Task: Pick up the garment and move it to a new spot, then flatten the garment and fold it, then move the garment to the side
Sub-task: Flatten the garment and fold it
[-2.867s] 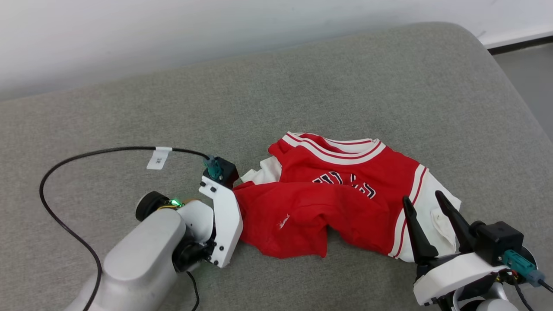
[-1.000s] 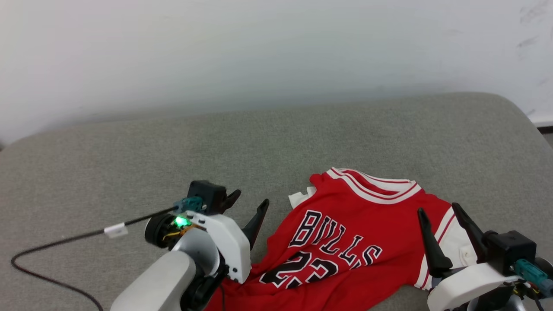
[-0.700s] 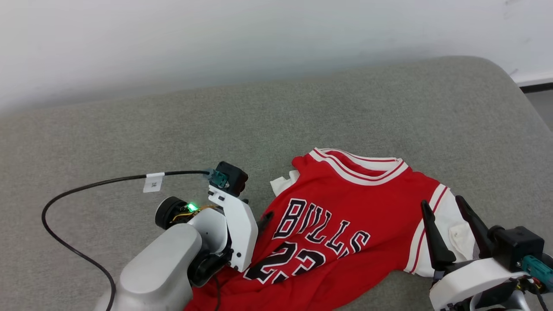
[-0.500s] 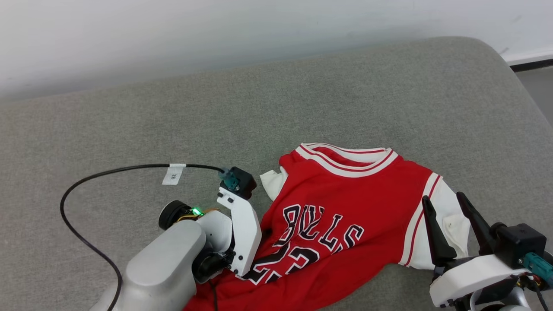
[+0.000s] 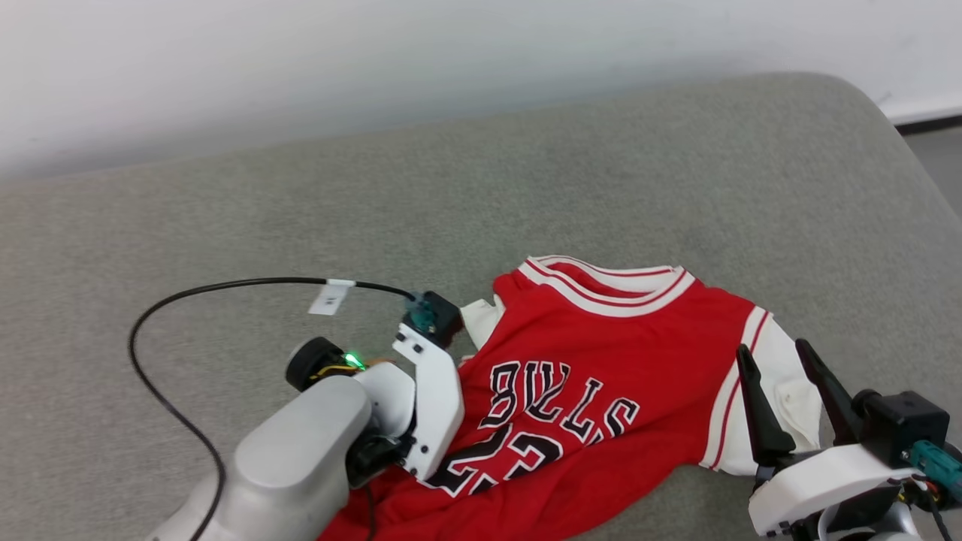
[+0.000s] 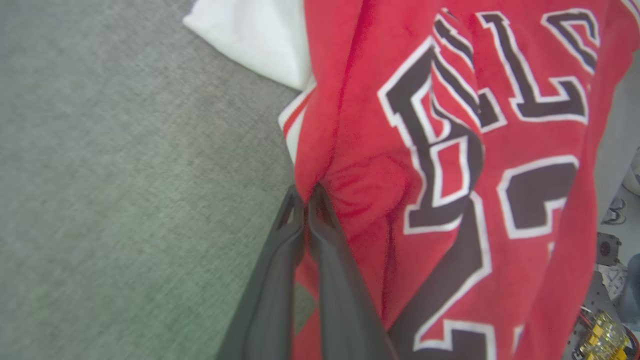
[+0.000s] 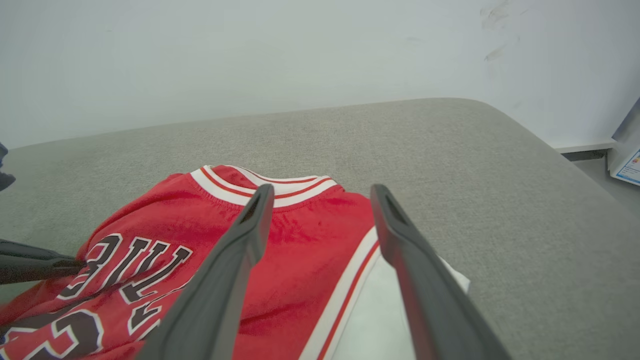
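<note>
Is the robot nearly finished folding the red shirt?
Not nearly. The garment lies front-up on the grey cushion, mostly spread but rumpled. The left gripper pinches red cloth beside the letters; the right gripper hangs open by the white sleeve. Flattening, folding and moving it aside are not yet done.

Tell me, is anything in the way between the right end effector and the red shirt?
Nothing visible. The right end effector hangs open at the white sleeve of the garment, with no object between them. The left end effector is shut on its red fabric.
</note>
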